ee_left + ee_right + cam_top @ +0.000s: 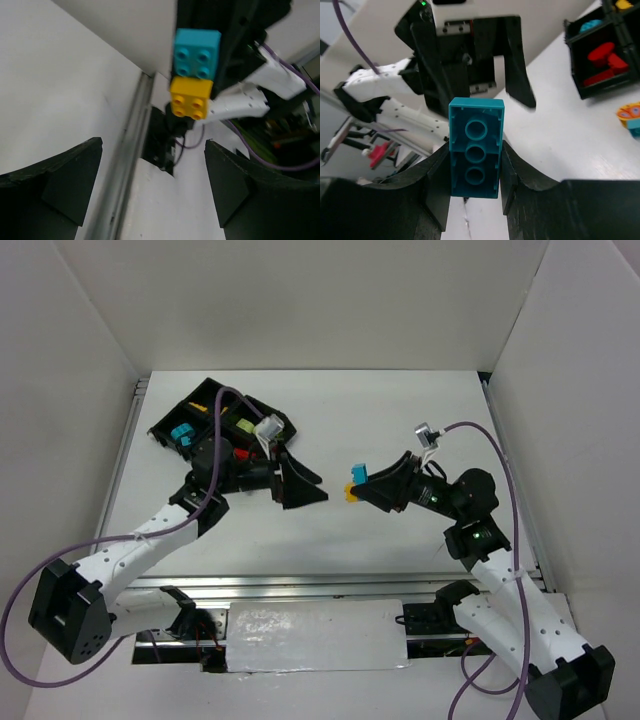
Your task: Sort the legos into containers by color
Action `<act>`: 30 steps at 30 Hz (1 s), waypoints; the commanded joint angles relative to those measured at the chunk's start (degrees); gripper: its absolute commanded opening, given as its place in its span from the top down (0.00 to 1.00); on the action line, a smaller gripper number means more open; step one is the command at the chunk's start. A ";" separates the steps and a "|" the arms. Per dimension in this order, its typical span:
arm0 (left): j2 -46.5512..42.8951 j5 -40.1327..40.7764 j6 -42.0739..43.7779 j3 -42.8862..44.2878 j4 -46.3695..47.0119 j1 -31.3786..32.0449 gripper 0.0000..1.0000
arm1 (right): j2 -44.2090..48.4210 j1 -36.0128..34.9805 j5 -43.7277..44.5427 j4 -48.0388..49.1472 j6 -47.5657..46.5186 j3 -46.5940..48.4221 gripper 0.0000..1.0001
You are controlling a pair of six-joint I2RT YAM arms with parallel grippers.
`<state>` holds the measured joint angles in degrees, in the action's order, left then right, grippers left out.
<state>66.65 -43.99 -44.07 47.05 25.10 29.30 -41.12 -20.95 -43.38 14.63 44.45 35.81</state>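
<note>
White counter (400, 410), plain white walls (300, 300) boxing it in. Black tray (160, 426) sits far left with legos (182, 433) inside. Right pincer (362, 485) pinches a teal-and-yellow stack (355, 480) over mid-counter, and the left pincer (312, 488) is spread wide, facing it.

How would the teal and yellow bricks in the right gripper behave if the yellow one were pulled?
The teal brick and yellow brick look like rigid moulded plastic: likely stiff and light. The yellow seems pressed onto the teal's studs, so it would probably pop off. The right gripper pinches smooth walls, so the teal one might slip.
</note>
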 commanded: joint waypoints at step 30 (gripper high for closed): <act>4.36 -3.21 -8.13 4.19 23.23 12.62 0.39 | -0.53 -4.98 -1.10 17.80 7.32 -3.20 1.00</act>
<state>71.07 -46.30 -51.46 49.19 42.70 41.56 -41.50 -25.30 -45.82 31.29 53.67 32.47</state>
